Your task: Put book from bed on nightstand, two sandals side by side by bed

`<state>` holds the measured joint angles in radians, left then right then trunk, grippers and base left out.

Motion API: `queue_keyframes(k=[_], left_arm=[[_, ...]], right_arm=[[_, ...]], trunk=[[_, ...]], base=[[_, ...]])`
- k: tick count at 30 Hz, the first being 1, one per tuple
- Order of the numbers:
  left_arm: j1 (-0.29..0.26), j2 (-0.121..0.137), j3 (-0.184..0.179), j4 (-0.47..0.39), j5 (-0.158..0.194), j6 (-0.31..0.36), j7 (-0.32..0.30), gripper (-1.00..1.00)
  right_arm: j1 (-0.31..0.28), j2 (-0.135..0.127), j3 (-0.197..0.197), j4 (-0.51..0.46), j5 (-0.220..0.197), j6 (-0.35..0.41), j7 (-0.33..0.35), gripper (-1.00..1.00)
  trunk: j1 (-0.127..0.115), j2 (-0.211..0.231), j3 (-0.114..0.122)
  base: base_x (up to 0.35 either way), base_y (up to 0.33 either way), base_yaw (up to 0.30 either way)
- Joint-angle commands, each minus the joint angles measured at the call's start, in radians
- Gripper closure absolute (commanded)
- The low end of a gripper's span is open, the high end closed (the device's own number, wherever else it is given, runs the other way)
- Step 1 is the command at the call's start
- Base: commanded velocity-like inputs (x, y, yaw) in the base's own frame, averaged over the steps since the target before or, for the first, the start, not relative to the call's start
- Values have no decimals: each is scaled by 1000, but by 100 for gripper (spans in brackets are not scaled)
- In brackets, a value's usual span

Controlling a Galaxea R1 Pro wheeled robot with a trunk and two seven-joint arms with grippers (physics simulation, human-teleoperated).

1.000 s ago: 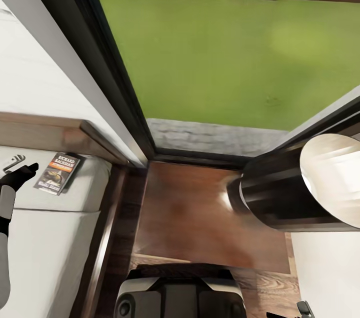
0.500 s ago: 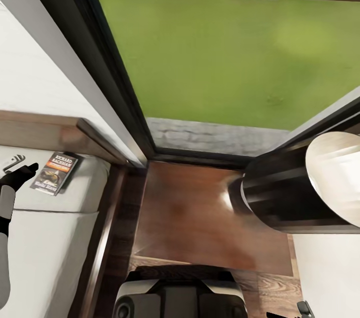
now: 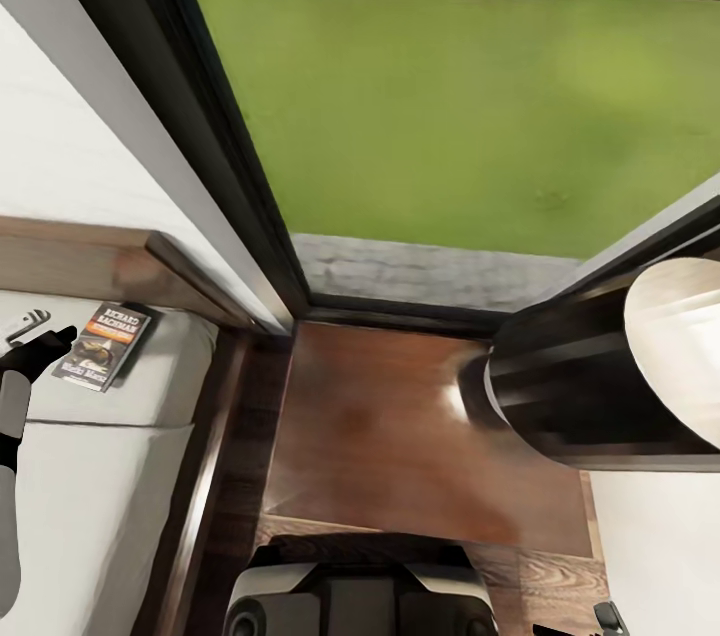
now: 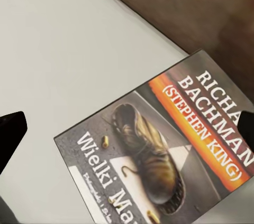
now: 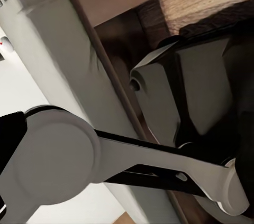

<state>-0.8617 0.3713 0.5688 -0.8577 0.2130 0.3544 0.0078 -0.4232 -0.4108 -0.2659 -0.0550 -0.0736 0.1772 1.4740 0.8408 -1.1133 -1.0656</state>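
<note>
the book (image 3: pixel 100 346) lies flat on the mattress (image 3: pixel 90 476) of the bed (image 3: pixel 205 476), close under the headboard (image 3: pixel 110 266) and near the bed's right edge. in the head view the left gripper (image 3: pixel 40 336) sits just beside the book's left side, its fingers spread apart with nothing between them. the left wrist view looks down on the book (image 4: pixel 164 155) between two dark fingertips (image 4: pixel 10 131), one at each side, the right one overlapping the cover's edge, the left one off it. that view makes the cover readable: "richa… bachman", "(stephen king)" on an orange band, "wielki ma…" along the lower edge, and a picture of a worn boot. the head view gives only "richard bachman". right of the bed stands the nightstand (image 3: pixel 400 426), a dark lamp on its glossy top, under a window (image 3: pixel 450 106) onto grass and a fence. the right wrist view faces the robot's own base (image 5: pixel 180 108) and an arm link (image 5: pixel 53 160); whether the right gripper is spread or closed i cannot tell.
</note>
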Motion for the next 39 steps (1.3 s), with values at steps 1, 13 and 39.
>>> queue_keyframes(k=[1,13,39], left_arm=[[0,0,1,-1,9,6,1,-100],[0,0,2,-1,9,6,0,-100],[0,0,3,-1,9,6,-2,-100]], right_arm=[[0,0,5,0,-8,10,3,-100],[0,0,6,0,-8,10,4,-100],[0,0,7,0,-8,10,3,-100]], trunk=[[4,-8,-4],[50,-92,-41],[134,-246,-110]], base=[[0,0,0],[0,0,0],[0,0,0]])
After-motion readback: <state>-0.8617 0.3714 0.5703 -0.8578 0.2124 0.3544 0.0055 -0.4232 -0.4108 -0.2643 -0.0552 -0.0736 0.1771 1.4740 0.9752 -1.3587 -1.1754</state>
